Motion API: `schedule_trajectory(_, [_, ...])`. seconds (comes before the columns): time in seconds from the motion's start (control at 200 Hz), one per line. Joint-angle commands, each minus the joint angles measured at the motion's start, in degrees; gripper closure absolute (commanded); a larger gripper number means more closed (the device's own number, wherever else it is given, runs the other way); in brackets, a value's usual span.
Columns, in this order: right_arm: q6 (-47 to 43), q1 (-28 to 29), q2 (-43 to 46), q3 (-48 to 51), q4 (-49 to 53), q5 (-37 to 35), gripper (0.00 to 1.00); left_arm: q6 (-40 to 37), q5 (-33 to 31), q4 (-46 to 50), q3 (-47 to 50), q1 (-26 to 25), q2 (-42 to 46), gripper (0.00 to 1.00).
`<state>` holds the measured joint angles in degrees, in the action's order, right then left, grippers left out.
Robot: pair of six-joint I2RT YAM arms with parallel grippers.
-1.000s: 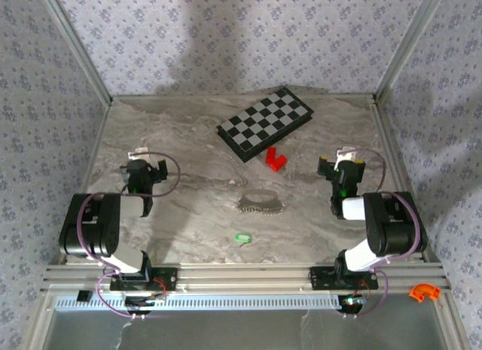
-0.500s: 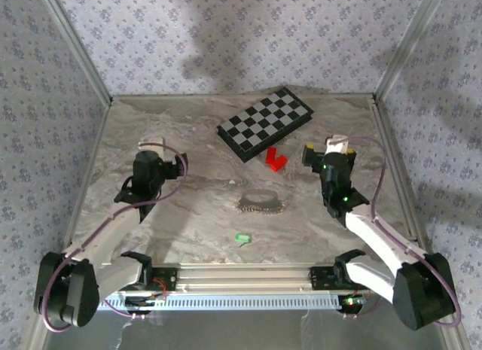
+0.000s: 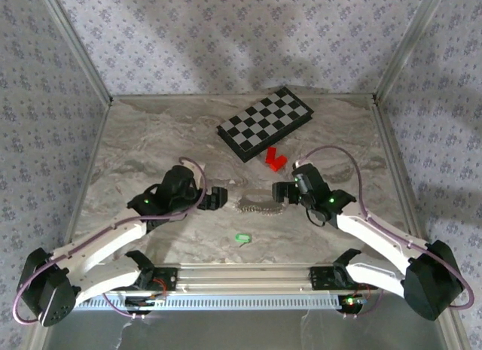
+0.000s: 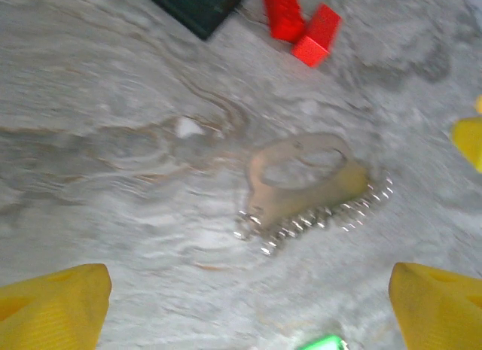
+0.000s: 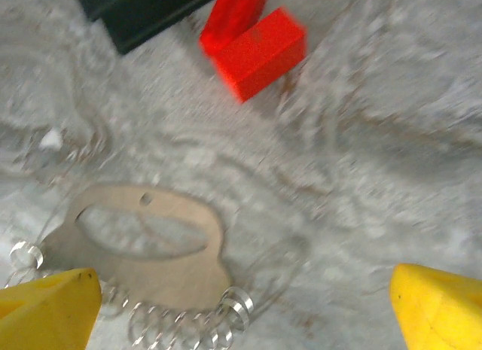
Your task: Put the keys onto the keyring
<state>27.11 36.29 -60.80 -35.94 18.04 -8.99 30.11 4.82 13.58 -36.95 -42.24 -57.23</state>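
Keyring [image 3: 261, 205] lies on the surface [image 3: 151, 139] between the two arms, with the green key [image 3: 242, 238] apart from it, toward the bases. Both the left fingers [image 4: 53, 305] and the right fingers [image 5: 45, 308] stand wide apart, flanking the keyring.

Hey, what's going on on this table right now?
Two robot arms are stretched in toward the keyring in the middle of the table. The left gripper is on one side of it and the right gripper on the other. Both are open and gripping nothing. The green key lies apart from the keyring, nearer the arm bases, and is not yet on it.
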Motion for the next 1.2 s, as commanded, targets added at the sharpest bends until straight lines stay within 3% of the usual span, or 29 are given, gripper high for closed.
schedule_trajectory(0.0, [2.07, 1.38, 0.23, -0.99, 4.38, 6.79, 0.00, 2.97, 6.51, -4.32, 0.23, -1.04, -1.27, 0.08])
schedule_trajectory(0.07, [1.40, 2.14, 0.49, 0.09, 3.71, 8.11, 0.00, 3.73, 9.74, -7.86, 0.75, -0.98, -2.29, 0.09])
schedule_trajectory(0.3, [-2.83, 2.91, 0.42, 1.58, -1.83, 14.31, 0.02, 3.41, 10.87, -8.20, 1.80, 0.28, -2.13, 0.15])
schedule_trajectory(0.44, [-3.01, 3.05, 1.43, 2.63, -3.87, 18.25, 0.03, 0.72, 15.31, -10.85, 3.72, 3.78, -2.45, 0.19])
schedule_trajectory(0.545, [-2.36, 3.56, 3.38, 3.33, -2.25, 17.27, 0.02, -1.91, 17.52, -8.44, 2.08, 6.40, -4.75, 0.22])
schedule_trajectory(0.735, [-0.16, 3.44, 6.44, 4.45, 2.23, 14.24, 0.04, -7.77, 18.29, -2.54, -2.54, 6.57, -9.74, 0.24])
schedule_trajectory(1.194, [0.42, 1.42, 8.03, 6.45, 0.36, 16.38, 0.02, -11.60, 18.81, -8.06, -9.05, 6.09, -25.83, 0.33])
